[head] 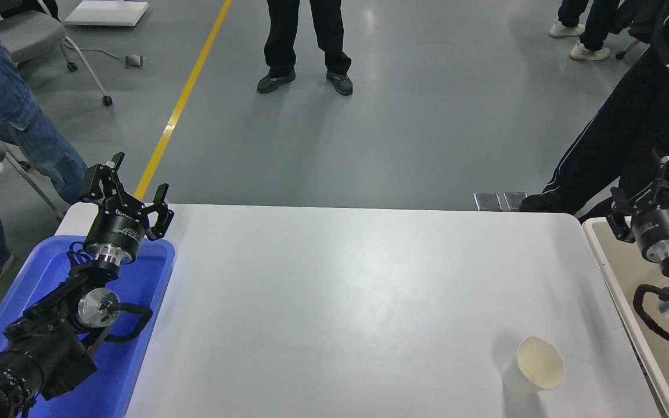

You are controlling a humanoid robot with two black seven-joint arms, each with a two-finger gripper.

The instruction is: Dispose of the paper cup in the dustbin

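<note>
Currently the small plain white paper cup (532, 366) with a cream inside sits on the white tabletop (334, 302) near its front right corner, mouth tipped toward the camera; whether it stands tilted or lies on its side cannot be told. Nothing touches it. It is close to the tabletop's right edge, so the transfer looks short.

Just past that edge is the large beige rectangular plastic dustbin (616, 273) with a pale rounded rim, only partly in view. Right black tool (657, 191) hangs above the bin's far end, well apart from the cup, holding nothing; fingers partly lost against a person's dark trousers (630, 133), but spread, released.

Left black tool (137, 194) is parked at the lower left over the bright blue plastic bin (137, 325), fingers spread, released, carrying nothing.

Judgement: task not started, cup not yet grasped. Next move likely needs the right arm to come back toward the cup, grip its wall, then carry it over the beige rim. Risk: thin paper wall may crush or the cup may roll off.

4 people's legs show at the far side.
</note>
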